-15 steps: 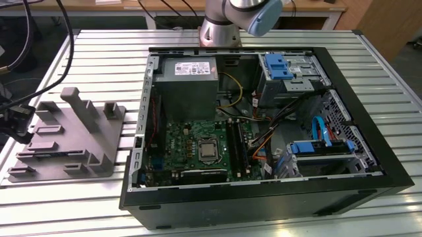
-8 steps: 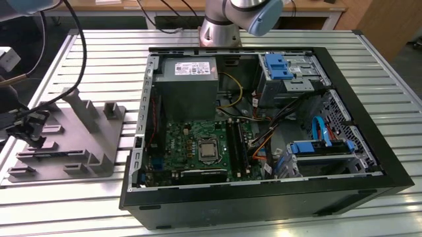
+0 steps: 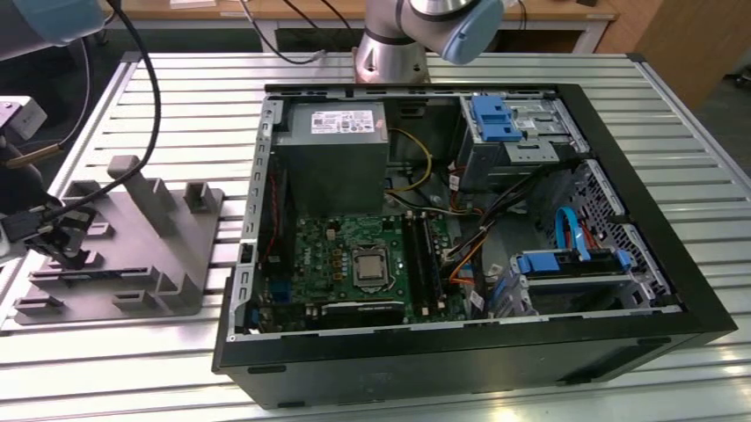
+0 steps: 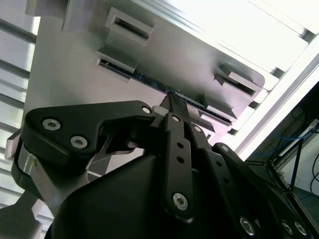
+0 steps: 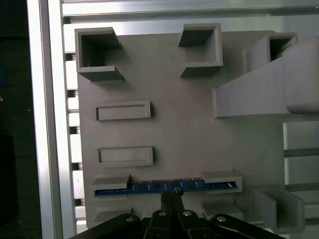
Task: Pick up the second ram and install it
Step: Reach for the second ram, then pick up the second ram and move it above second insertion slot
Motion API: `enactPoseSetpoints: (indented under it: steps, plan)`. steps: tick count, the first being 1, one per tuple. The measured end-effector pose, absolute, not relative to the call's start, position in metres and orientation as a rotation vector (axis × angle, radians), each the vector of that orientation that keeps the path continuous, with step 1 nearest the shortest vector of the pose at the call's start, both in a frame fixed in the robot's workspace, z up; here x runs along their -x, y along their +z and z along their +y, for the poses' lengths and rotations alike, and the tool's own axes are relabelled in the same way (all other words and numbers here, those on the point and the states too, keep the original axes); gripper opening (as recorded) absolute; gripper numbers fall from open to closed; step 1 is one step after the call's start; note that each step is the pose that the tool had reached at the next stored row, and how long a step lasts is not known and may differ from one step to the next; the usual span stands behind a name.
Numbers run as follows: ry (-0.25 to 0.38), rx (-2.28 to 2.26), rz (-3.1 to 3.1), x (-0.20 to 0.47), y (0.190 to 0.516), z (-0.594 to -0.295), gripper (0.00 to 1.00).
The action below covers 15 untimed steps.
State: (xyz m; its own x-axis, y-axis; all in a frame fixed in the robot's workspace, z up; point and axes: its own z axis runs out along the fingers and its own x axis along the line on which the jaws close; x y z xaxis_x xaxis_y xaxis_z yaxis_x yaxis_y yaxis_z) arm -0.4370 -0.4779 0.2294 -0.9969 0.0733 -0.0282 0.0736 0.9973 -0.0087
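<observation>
Grey fixture tray (image 3: 188, 242) (image 5: 189, 124) (image 4: 75, 74): matte moulded plastic, flat base with raised rectangular pockets, low bars and a tall upright post. It sits on the ribbed aluminium slat table (image 3: 118, 369). The second ram (image 5: 144, 187) (image 4: 147, 79) is in the tray, a thin bluish-dark board with tiny parts along it. It lies in a narrow slot along one tray edge, with each end tucked under a low grey bracket. Gripper (image 3: 59, 242) (image 5: 172, 195) (image 4: 171, 99) is over that same tray edge, built of black angular linkage plates with silver screw heads. Both wrist views show its fingers drawn together into one narrow point with no gap, and nothing is carried. The tip sits at the ram's long edge around mid-length; touching or just short, cannot tell. The open black PC case (image 3: 470, 369) stands just beside the tray on the exterior view's right, lying on its side with sheet-metal walls. Inside it are a green motherboard (image 3: 334, 255) with a square silver CPU (image 3: 369, 268), a grey boxy power supply (image 3: 334, 149), a drive cage with blue plastic latch (image 3: 493, 119), and loose multicoloured cables (image 3: 470, 246). The arm's base (image 3: 393, 44) is on the table beyond the case, well apart from the tray.
</observation>
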Motion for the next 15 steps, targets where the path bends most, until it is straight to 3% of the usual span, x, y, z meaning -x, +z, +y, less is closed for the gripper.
enactPoseSetpoints:
  steps: [15]
  plan:
    - [-0.015,-0.096,3.112,0.4369,0.2288,-0.4778,0.10]
